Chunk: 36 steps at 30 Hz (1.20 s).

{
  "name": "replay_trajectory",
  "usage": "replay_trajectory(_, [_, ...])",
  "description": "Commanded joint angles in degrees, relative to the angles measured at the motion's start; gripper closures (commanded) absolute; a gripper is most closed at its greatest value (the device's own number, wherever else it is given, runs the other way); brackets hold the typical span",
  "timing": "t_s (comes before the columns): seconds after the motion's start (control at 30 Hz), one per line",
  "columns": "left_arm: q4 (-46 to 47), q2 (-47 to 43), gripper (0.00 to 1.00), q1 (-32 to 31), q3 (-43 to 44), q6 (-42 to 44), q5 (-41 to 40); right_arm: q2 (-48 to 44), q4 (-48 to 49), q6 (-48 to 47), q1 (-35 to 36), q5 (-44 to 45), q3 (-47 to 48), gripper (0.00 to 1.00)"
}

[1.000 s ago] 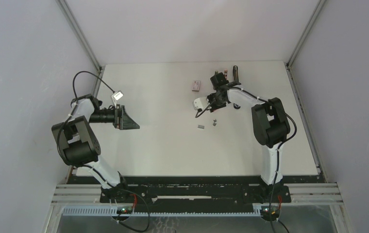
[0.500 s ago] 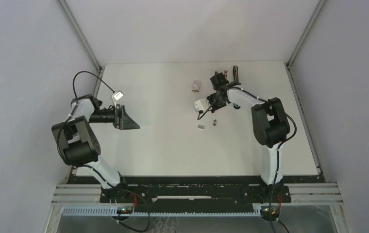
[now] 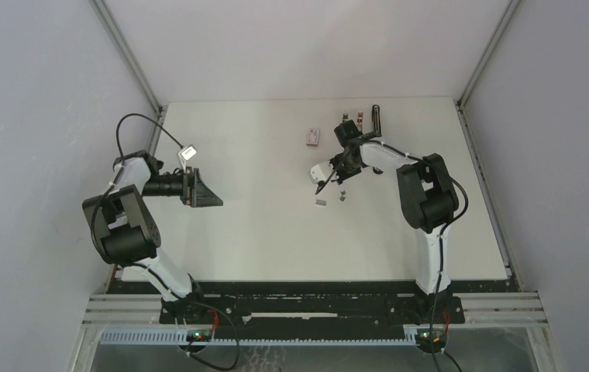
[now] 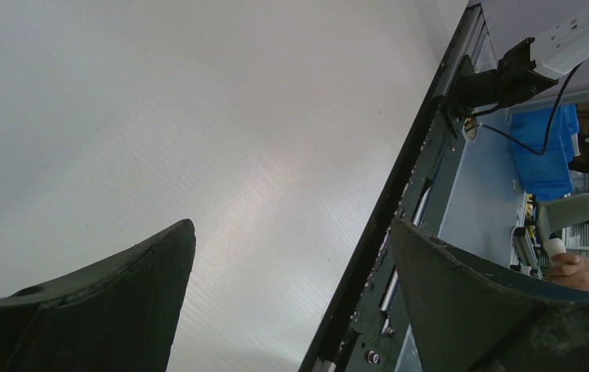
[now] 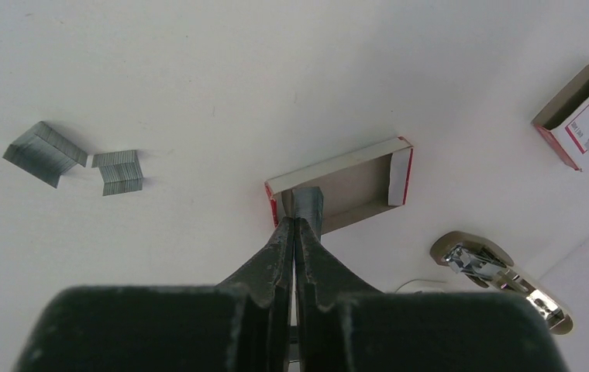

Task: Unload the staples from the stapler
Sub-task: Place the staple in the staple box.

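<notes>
Right now my right gripper (image 5: 294, 222) is clenched, its tips against a strip of staples (image 5: 308, 206) lying in the open tray (image 5: 353, 177). Two more staple strips (image 5: 118, 171) lie on the table (image 5: 198, 62) nearby. My left gripper (image 4: 291, 226) is spread wide, holding nothing.

R pincer (image 5: 294, 222) tips hide near end of tray (image 5: 361, 190) — pinkish box (image 5: 580, 116) cut off at rt edge.

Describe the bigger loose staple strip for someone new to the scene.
In the right wrist view, find the open cardboard tray on the white table. Left of it lies a small staple strip, then the wanted strip beyond: larger and farther from the tray.
</notes>
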Motion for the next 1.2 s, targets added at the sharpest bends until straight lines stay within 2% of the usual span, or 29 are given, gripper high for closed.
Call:
replay_trajectory(0.0, [-0.72,0.07,0.0,0.44,3.31,1.98,1.74,-0.07,-0.02,-1.21,0.44,-0.21,0.25,1.0])
replay_trajectory(0.4, [-0.78,0.16,0.0,0.35,3.33,2.07,1.74,0.49,0.2,-2.12,1.2,0.16,0.26,1.0])
replay_trajectory(1.17, [-1.07,0.08,0.0,0.43,3.32,2.26,1.74,1.88,1.41,5.77,2.28,0.43,3.88,1.0])
